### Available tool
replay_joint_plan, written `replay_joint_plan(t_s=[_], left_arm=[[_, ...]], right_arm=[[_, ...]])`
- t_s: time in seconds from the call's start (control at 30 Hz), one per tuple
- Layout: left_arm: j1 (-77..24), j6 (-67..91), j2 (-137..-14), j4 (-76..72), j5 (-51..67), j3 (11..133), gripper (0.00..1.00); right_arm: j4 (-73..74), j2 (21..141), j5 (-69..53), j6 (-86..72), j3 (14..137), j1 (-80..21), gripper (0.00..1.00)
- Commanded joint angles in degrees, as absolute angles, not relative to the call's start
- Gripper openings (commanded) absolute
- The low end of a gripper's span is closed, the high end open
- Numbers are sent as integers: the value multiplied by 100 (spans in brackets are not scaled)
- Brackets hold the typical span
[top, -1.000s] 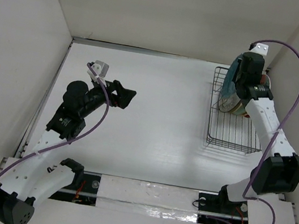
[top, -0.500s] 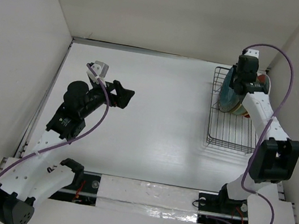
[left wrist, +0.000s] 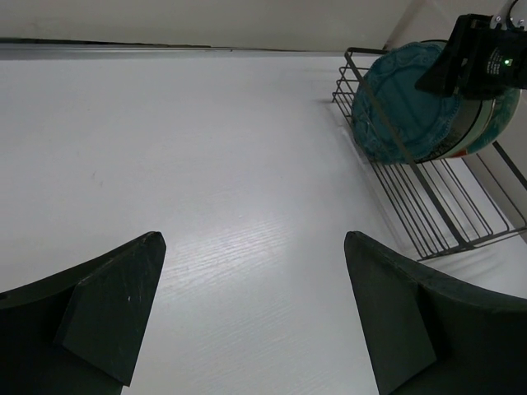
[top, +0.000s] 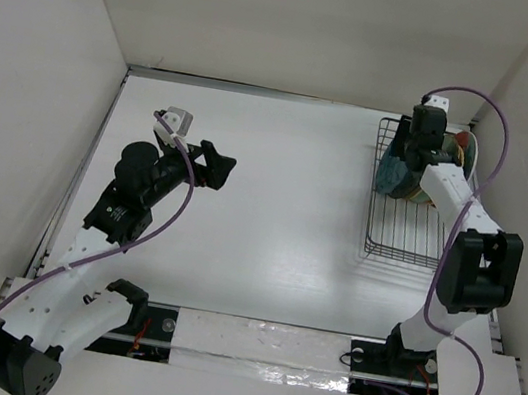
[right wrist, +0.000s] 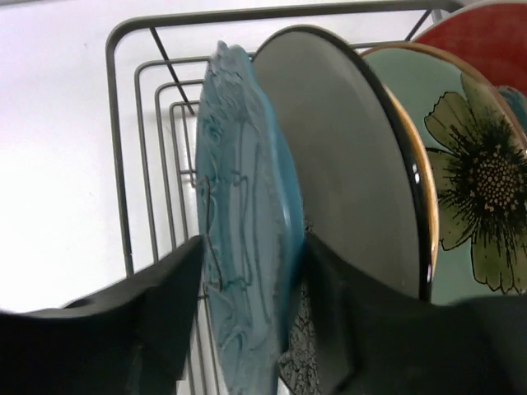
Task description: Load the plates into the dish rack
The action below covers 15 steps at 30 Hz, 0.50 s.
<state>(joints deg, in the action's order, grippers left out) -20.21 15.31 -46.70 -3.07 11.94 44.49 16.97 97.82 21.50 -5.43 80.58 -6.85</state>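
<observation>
The black wire dish rack [top: 409,237] stands at the far right. Several plates stand on edge at its far end. My right gripper [top: 410,159] is opening around the scalloped dark teal plate [top: 389,178], the leftmost of the row. In the right wrist view this plate [right wrist: 247,247] stands upright between my fingers [right wrist: 156,313]. Behind it stand the cream plate with black branches [right wrist: 346,164], an orange-rimmed plate [right wrist: 412,156], the pale teal flowered plate [right wrist: 461,164] and the red floral plate [right wrist: 486,33]. My left gripper [top: 214,164] is open and empty over the table's left middle.
White walls close in the table on the left, back and right, and the rack [left wrist: 445,206] sits close to the right wall. The near half of the rack holds no plates. The left wrist view shows the teal plate [left wrist: 408,107] and my right gripper [left wrist: 482,62] above it.
My right gripper has moved left and down with the dark teal plate, setting it upright among the rack's tines beside the other plates. The left arm has barely moved.
</observation>
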Motion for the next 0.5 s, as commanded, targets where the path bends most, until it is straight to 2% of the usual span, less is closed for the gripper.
replay_joint_plan(t_s=[0.0, 0.03, 0.1, 0.13, 0.23, 0.37, 0.47], left_arm=[[-2030, 1415, -4658, -422, 1072, 4447, 89], [-2030, 1415, -4641, -413, 1011, 4456, 90], [-2030, 1415, -4606, -422, 950, 4447, 90], [-2030, 1424, -4571, -431, 914, 4447, 90], [-2030, 1485, -4553, -448, 844, 4465, 91], [-2030, 1599, -4492, -430, 809, 4561, 92], [-2030, 1740, -4263, -483, 852, 4702, 92]], right_arm=[[1055, 9308, 2048, -721, 8077, -633, 62], [1081, 9203, 2030, -747, 8095, -633, 71], [1055, 9019, 2004, -817, 8069, -633, 79], [1037, 8922, 1978, -870, 8051, -633, 89], [1046, 8439, 1828, -975, 8007, -633, 98], [1020, 7701, 1670, -1116, 7893, -922, 99], [967, 7024, 1434, -1248, 7805, -1299, 89]])
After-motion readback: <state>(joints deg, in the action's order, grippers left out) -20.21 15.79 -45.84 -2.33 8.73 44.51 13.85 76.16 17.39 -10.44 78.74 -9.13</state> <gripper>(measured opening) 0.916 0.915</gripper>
